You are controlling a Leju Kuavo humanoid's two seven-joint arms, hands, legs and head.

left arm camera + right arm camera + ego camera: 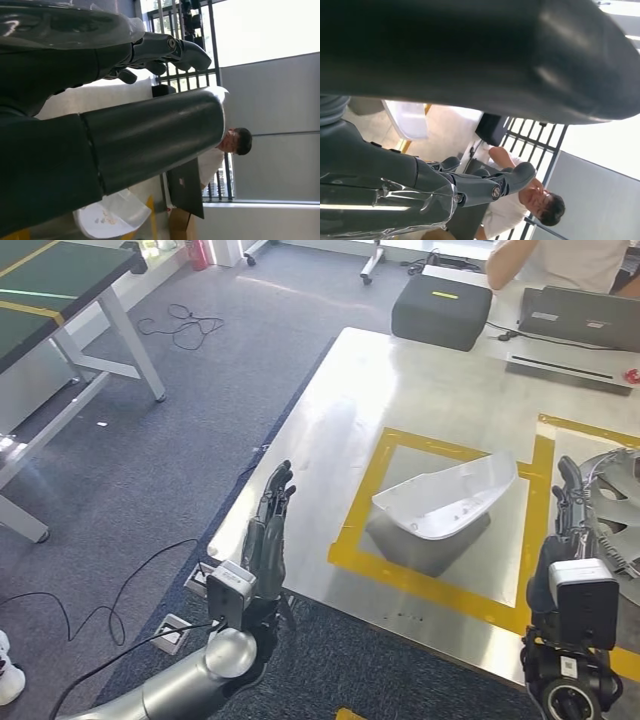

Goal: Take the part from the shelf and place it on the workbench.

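**A:** Where is the part, and what are the robot's hands doing?

**B:** The white part [447, 502] lies on the metal desk [355, 390], inside a square marked with yellow tape [355, 520]. Neither hand touches it. The left hand [268, 535] is raised at the desk's near corner, well to the left of the part, its fingers [278, 490] straight, close together and holding nothing. The right hand [570, 515] is raised just to the right of the square, its fingers also extended and holding nothing.

**A:** So what is the step in hand?

**B:** Judging by how things lie, the placing looks done and the hands are clear of the part. To finish well, the robot should draw both arms back and up, away from the part, so no finger catches its thin rim and drags it across the tape.

**A:** What does the part look like?

**B:** It is a shallow, curved white shell, rather like a boat hull lying on its side. One end narrows to a point and the other is broader. It looks like thin moulded plastic, with a few small holes or marks on its inner face. It appears light and may rock on its curved underside.

**A:** Anything else nearby?

**B:** A person [558, 260] sits at the far side, behind a laptop [581, 318] and a dark case [441, 308].
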